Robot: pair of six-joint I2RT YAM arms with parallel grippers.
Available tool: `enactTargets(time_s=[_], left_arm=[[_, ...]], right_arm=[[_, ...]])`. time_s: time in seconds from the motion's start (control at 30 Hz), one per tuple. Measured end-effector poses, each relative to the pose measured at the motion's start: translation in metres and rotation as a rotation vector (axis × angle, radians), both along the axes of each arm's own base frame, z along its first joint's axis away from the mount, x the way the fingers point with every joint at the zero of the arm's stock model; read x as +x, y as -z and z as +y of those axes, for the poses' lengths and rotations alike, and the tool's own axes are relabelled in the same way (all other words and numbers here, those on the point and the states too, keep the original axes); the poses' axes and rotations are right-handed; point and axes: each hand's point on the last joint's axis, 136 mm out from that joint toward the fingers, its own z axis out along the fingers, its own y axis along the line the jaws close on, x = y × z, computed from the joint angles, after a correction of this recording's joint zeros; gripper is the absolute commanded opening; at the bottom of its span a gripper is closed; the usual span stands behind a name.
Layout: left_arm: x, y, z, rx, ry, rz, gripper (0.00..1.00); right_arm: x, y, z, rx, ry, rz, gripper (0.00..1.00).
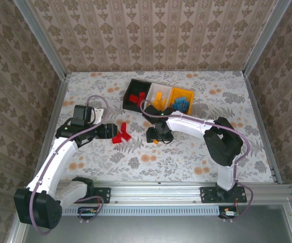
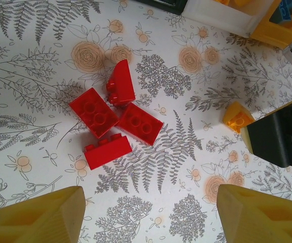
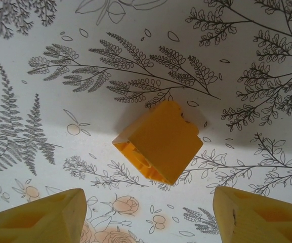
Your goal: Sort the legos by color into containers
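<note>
The left arm [image 1: 54,162] stretches toward the middle, with the left gripper [image 2: 148,223] apart above four red legos [image 2: 110,121] bunched together. The right arm [image 1: 186,124] bends left, with the right gripper [image 3: 146,217] apart above one orange lego [image 3: 158,142]. The containers [image 1: 158,96] sit just beyond, on the far side.

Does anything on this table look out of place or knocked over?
Yes. Four red legos sit in a loose cluster on the table, outside the bins, and one orange lego lies tipped on its side. Nothing looks broken.
</note>
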Motion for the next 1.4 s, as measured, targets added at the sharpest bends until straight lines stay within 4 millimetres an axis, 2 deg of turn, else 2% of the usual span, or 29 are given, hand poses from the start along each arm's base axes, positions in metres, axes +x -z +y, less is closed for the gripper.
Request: enactTargets(time_s=[0.3,0.6,0.97,1.23,1.4], left_arm=[[0.001,0.003,0.0,-0.003,0.0,0.013,0.71],[0.002,0.004,0.002,-0.008,-0.01,0.019,0.71],[0.002,0.005,0.003,-0.013,-0.012,0.025,0.71],[0.003,0.007,0.002,-0.015,-0.01,0.03,0.71],[0.003,0.007,0.003,-0.015,-0.014,0.028,0.72]], right_arm=[[-0.001,0.025,-0.002,-0.045,-0.001,0.041,0.61],[0.008,0.03,-0.003,-0.059,0.002,0.036,0.6],[0.017,0.029,-0.002,-0.073,-0.017,0.011,0.44],[0.022,0.018,-0.005,-0.08,-0.015,-0.025,0.43],[0.03,-0.014,-0.009,-0.06,-0.02,-0.075,0.43]])
